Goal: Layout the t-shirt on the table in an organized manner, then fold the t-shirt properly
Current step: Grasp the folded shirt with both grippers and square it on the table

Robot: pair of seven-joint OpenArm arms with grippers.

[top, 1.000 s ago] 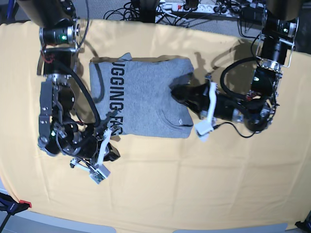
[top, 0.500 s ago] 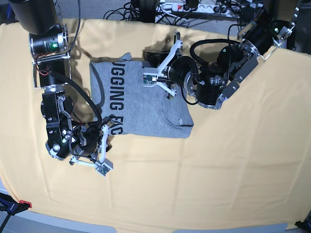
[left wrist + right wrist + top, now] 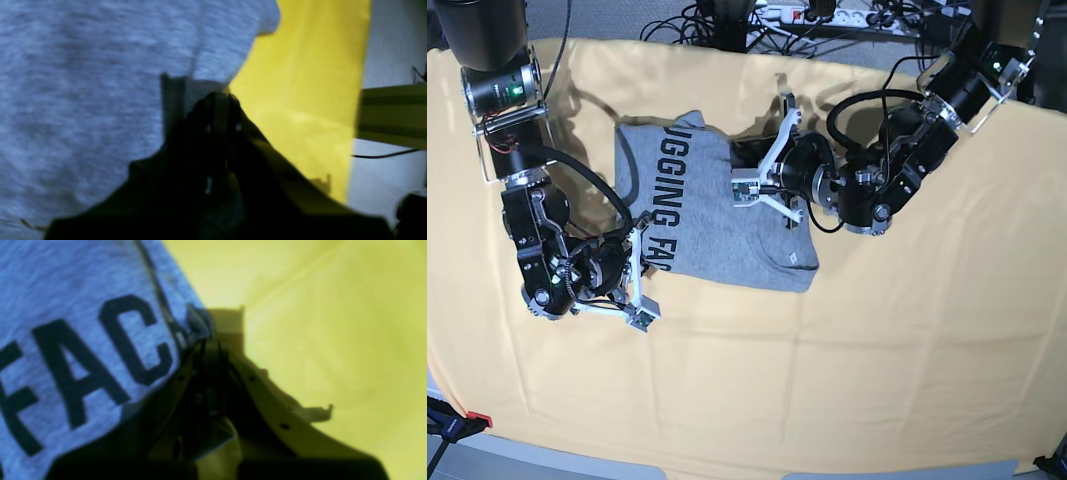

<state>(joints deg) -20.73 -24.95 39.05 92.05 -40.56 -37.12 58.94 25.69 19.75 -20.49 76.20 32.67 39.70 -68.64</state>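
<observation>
The grey t-shirt (image 3: 712, 215) lies partly folded on the yellow table (image 3: 857, 350), its black lettering running down its left side. My left gripper (image 3: 740, 158) sits over the shirt's upper right part; in the left wrist view it (image 3: 218, 98) is shut on a fold of the grey fabric (image 3: 100, 66) at the shirt's edge. My right gripper (image 3: 649, 245) is at the shirt's lower left corner. The right wrist view shows it (image 3: 204, 338) shut on that corner, beside the letters "FAC" (image 3: 83, 363).
A power strip and tangled cables (image 3: 827, 15) lie beyond the table's far edge. A red and black clamp (image 3: 457, 420) sits at the near left corner. The left wrist view shows the table's edge with a metal beam (image 3: 393, 113) beyond it.
My left arm has swung from the shirt's right side up and leftward, drawing the upper right part of the shirt over. The right gripper has come down toward the shirt's lower left corner.
</observation>
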